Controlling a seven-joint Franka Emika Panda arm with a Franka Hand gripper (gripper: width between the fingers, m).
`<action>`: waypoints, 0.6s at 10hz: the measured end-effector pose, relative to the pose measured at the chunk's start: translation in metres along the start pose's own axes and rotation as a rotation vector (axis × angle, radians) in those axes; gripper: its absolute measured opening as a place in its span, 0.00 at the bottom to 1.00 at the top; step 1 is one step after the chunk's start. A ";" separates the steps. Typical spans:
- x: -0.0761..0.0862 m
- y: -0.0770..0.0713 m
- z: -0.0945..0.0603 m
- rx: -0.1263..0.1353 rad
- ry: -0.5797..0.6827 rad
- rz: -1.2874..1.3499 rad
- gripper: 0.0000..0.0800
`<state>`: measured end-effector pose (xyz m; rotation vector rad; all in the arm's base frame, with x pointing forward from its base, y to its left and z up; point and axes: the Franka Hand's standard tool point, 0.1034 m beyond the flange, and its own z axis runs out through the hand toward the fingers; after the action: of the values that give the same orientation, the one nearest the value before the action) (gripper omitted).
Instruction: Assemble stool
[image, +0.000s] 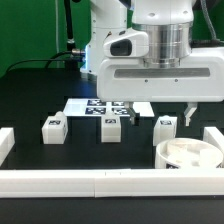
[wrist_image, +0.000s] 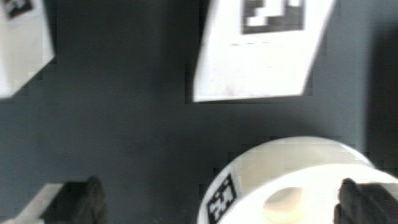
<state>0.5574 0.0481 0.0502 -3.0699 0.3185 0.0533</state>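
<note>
White rail blocks (image: 110, 182) fence in the space around my gripper (wrist_image: 217, 200). The seat (image: 188, 155) lies flat with its sockets up. Its rim is just below the gripper, and a black-and-white square tag (wrist_image: 226, 195) on its side wall sits between the fingers (wrist_image: 71, 202), which are spread wide and hold nothing. The marker board (image: 105, 107) lies beyond the gripper. Three legs (image: 110, 126) stand in a row, tags upward, one just ahead of the fingertips.

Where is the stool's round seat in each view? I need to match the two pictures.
Exterior view: the seat sits low at the exterior view's right, inside the white rail.
Wrist view: the seat is the rounded white shape reaching between the fingers.
Shared landmark: the open gripper, hanging close to the seat.
</note>
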 end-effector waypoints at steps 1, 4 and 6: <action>-0.001 -0.002 0.001 0.008 -0.001 0.056 0.81; -0.013 -0.003 0.011 0.026 -0.006 0.061 0.81; -0.011 -0.003 0.011 0.027 -0.002 0.060 0.81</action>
<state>0.5465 0.0538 0.0401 -3.0329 0.4076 0.0542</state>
